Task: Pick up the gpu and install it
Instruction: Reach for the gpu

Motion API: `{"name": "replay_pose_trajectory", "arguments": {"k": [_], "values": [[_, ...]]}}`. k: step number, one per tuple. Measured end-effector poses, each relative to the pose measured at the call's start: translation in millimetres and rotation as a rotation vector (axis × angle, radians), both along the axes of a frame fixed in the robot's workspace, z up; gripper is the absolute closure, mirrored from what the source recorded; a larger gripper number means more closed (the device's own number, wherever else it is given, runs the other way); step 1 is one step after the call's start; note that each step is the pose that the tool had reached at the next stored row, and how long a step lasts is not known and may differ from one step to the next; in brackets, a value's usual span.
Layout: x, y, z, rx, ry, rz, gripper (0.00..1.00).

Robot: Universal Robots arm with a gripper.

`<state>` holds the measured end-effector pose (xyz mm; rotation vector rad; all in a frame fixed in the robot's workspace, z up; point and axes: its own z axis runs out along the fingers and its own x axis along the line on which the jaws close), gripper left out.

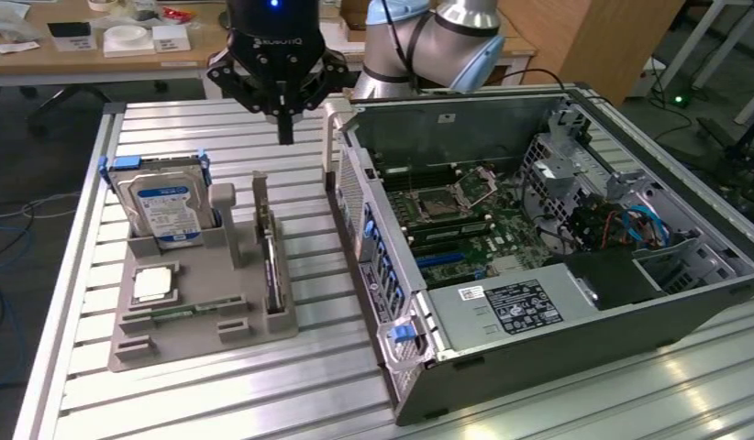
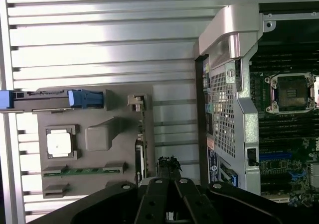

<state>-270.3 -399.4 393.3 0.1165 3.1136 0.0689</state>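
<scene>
The gpu (image 1: 270, 261) is a thin dark card standing on its edge in a slot on the exterior view's right side of the grey holder (image 1: 194, 335). From the wrist view I see it edge-on as a narrow dark strip (image 2: 141, 157). My gripper (image 1: 285, 136) hangs well above the slatted table, over the gap between the holder and the computer case. Its fingers are shut together with nothing between them. In the wrist view the fingertips (image 2: 169, 165) sit close beside the gpu's edge, apart from it.
The open computer case (image 1: 670, 302) lies on its side at the exterior view's right, with its motherboard (image 1: 457, 220) and empty processor socket (image 2: 291, 92) exposed. The holder also carries a silver hard drive (image 1: 167, 209), a processor chip (image 1: 154, 282) and a green memory stick (image 1: 182, 313).
</scene>
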Motion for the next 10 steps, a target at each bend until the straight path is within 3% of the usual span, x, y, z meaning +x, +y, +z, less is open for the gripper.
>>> {"name": "replay_pose_trajectory", "arguments": {"k": [10], "values": [[-18.7,-0.1,0.0,0.0000,0.0000,0.000,0.89]]}}
